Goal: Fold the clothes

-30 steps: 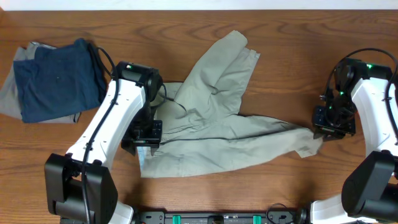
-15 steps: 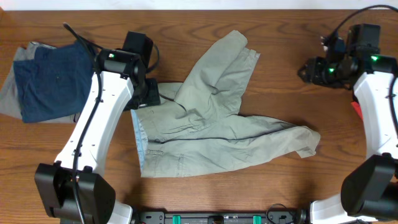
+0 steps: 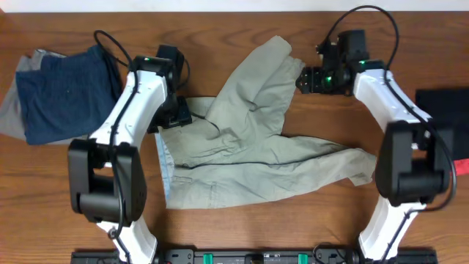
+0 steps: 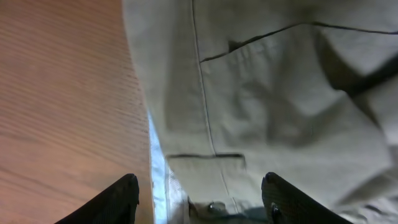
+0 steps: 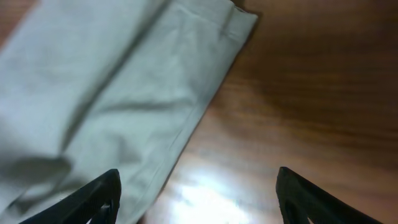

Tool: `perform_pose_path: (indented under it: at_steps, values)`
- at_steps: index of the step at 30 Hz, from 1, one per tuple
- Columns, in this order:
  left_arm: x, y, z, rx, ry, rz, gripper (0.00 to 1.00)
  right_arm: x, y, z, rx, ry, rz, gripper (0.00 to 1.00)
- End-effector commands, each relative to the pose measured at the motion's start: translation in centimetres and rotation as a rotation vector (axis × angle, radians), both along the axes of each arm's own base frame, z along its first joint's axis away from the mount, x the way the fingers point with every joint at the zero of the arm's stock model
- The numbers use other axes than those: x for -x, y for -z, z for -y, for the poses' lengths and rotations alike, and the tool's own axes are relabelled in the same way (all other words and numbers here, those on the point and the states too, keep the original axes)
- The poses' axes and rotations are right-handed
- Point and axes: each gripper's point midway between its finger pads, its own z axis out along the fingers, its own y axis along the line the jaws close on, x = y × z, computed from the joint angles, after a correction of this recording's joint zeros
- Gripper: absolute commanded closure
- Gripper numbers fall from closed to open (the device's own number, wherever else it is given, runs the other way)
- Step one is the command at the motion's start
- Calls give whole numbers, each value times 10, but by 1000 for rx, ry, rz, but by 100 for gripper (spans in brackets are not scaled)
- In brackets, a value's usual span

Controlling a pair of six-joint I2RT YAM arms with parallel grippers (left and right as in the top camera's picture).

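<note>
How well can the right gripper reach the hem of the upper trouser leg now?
Probably yes: the right gripper hovers open close to the upper trouser leg's hem, and nothing covers or blocks it.

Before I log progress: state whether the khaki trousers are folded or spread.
Spread, not folded: the khaki trousers lie with both legs splayed apart on the table.

The left arm has moved from the lower waistband corner of the trousers to the upper corner, and its jaws are spread wider. The right arm has left the lower leg hem and swung to the upper leg hem. Its jaws now stand open.
</note>
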Motion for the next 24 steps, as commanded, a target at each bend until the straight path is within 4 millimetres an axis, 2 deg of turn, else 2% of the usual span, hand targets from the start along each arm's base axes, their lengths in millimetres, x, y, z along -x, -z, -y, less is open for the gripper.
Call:
perform_pose_path:
  at_steps: [1,6,10,14,16,17,18,21,23,24]
  values:
    - [1,8,-5,-13,-30,-17,35,-9,22,-4,-20,83,-32,23]
    - [-7,11,-4,-8,-35,10,34,-21,44,-24,-67,50,-1,27]
    - [-14,12,-3,-3,-48,40,33,-29,56,-38,-74,29,31,37]
    - [-19,12,0,11,-67,61,33,-32,65,-46,-72,15,48,62]
    - [-21,12,0,12,-77,68,32,-34,66,-45,-63,21,54,81]
    - [-22,12,0,13,-76,74,31,-35,68,-39,-43,36,54,93]
    - [-23,12,0,14,-77,78,31,-35,69,-34,-25,49,52,99]
    - [-26,12,1,16,-77,88,31,-37,72,-5,49,118,39,99]
    - [-27,12,1,18,-77,92,31,-41,68,23,97,181,34,99]
    - [-27,12,3,27,-76,94,31,-44,63,44,126,229,30,99]
